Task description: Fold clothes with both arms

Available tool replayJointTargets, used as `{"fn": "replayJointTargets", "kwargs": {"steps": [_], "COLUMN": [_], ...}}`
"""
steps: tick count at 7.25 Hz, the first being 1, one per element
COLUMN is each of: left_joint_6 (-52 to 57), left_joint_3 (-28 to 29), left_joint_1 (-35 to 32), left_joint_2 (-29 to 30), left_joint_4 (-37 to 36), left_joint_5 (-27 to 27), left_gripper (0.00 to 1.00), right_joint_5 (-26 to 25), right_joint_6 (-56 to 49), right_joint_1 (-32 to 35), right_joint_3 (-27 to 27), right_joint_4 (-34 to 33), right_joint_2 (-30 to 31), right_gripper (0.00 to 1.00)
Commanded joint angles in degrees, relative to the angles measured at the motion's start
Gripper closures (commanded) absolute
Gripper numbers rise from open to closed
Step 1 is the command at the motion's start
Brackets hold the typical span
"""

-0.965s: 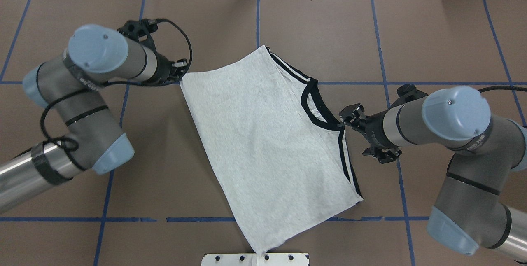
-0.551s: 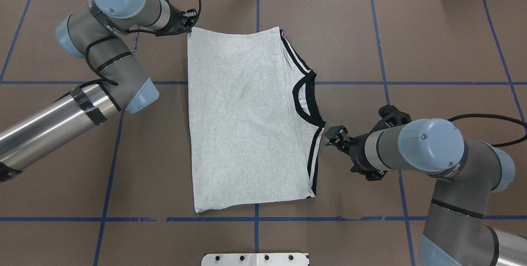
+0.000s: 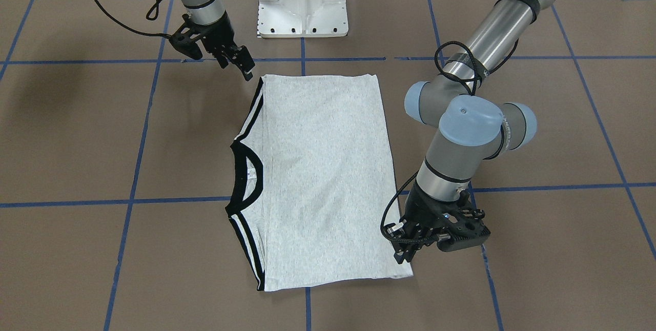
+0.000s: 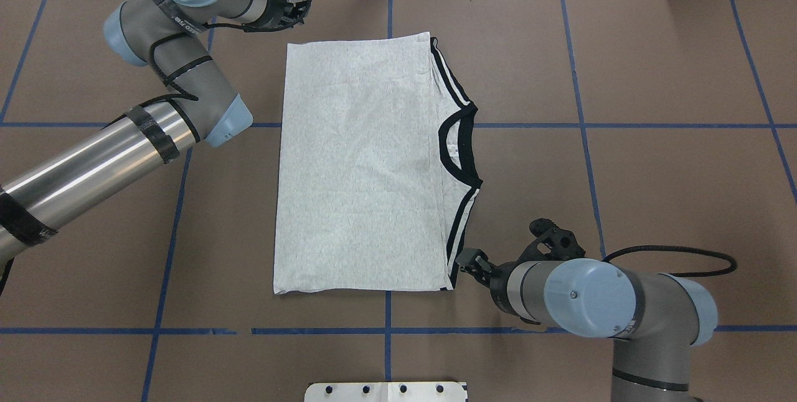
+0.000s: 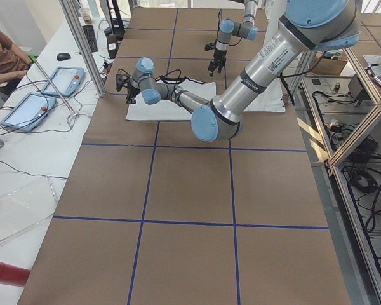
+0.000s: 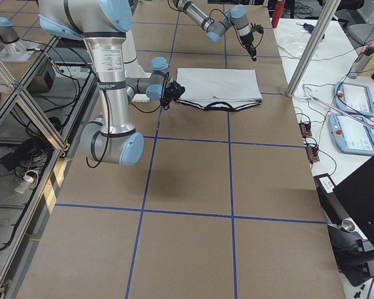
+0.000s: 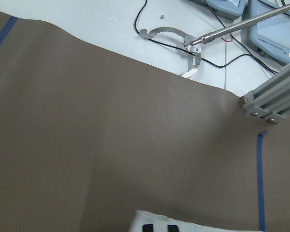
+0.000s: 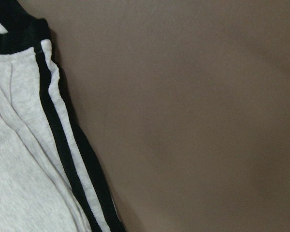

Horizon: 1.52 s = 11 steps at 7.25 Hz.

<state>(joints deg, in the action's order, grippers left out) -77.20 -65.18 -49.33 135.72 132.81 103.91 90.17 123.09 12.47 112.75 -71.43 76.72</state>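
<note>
T-shirt (image 4: 361, 165) lies flat on the brown table (image 4: 654, 78), folded into a plain grey rectangle. Its black collar (image 4: 457, 144) and striped shoulders run along the edge on the right arm's side. Right gripper (image 4: 468, 260) sits just beside the T-shirt's striped corner nearest the robot, fingers parted, holding nothing. Left gripper (image 4: 296, 9) hangs just beside the T-shirt's opposite, plain far corner; its jaws are only slightly parted

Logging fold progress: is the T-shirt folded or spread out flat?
Folded: the T-shirt lies as a narrow rectangle, no sleeves sticking out, black collar on one long edge.
</note>
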Motion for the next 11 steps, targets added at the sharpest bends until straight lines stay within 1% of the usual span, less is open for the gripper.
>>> {"fn": "replayJointTargets", "kwargs": {"steps": [1,2,4,5,7,8,9,10,11], "left_joint_6": [-1.01,-1.81,-2.95,-3.22,-3.66,-4.44,-4.45,-4.45,-4.54], "left_joint_3": [-9.67,-11.01,-11.29,-11.37,-11.90,-12.43,-12.52,-12.61,-12.52], "left_joint_1": [-0.06,0.11,0.29,0.37,0.55,0.55,0.55,0.55,0.64], "left_joint_2": [-7.02,-7.84,-8.28,-8.46,-8.98,-9.07,-9.07,-9.07,-9.07], "left_joint_4": [-0.10,-0.10,-0.10,-0.10,-0.10,-0.10,-0.10,-0.10,-0.10], "left_joint_5": [4.00,4.11,4.11,4.11,4.11,4.11,4.11,4.11,4.11], "left_gripper": [0.50,0.50,0.50,0.49,0.49,0.49,0.49,0.49,0.49], "right_joint_5": [-1.84,-2.10,-2.11,-2.11,-2.11,-1.93,-1.67,-1.32,-1.32], "right_joint_6": [4.52,6.62,6.73,6.73,6.73,6.73,6.73,6.73,6.73], "right_joint_1": [-2.18,-2.18,-1.05,0.18,1.50,1.51,1.68,2.12,1.77], "right_joint_3": [-2.18,-2.97,-3.50,-4.81,-7.45,-8.76,-8.69,-6.43,-3.71], "right_joint_4": [-0.02,-0.02,-0.02,-0.11,-0.20,-0.20,-0.20,-1.16,-5.87], "right_joint_2": [-2.36,-3.76,-4.74,-6.92,-9.30,-9.40,-9.31,-8.44,-8.52], "right_gripper": [0.00,0.00,0.00,0.00,0.00,0.00,0.04,0.08,0.08]}}
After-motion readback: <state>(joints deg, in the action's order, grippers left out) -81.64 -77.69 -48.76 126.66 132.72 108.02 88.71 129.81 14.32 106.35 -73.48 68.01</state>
